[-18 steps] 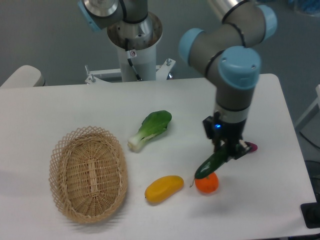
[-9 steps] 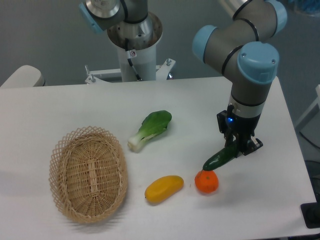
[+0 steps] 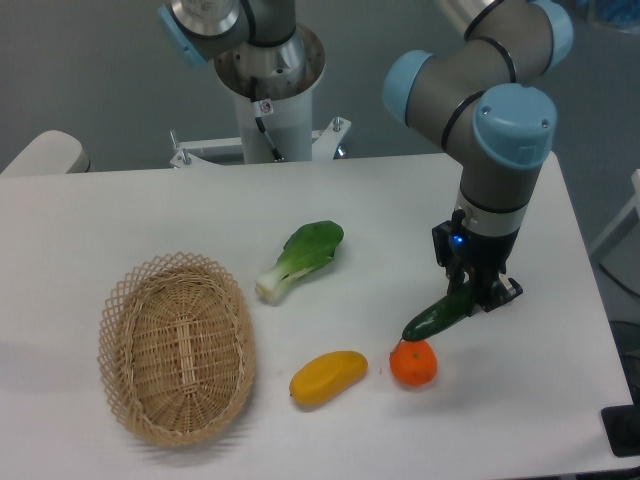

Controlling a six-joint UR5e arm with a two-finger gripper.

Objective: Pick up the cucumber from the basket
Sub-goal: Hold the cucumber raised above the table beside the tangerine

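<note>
Since 1 second ago the arm has swung to the right and lifted slightly, and over the last half second it has barely shifted, carrying the cucumber [image 3: 437,319] with it. Now the gripper [image 3: 470,298] hangs over the right side of the white desk [image 3: 150,215], its jaws clamped on the upper end of the cucumber, so the dark green fruit slants down to the left. Its lower tip sits just above the orange [image 3: 413,364], seemingly clear of it, though contact cannot be ruled out. The cucumber is well apart from the wicker basket [image 3: 176,346], which lies empty at the left of the desk. A yellow mango [image 3: 327,377] lies between the basket and the orange, and a bok choy [image 3: 300,259] lies further back, both untouched. Gripping at 1 end explains the droop; the pick looks essentially done, with the cucumber already out of the basket.
</note>
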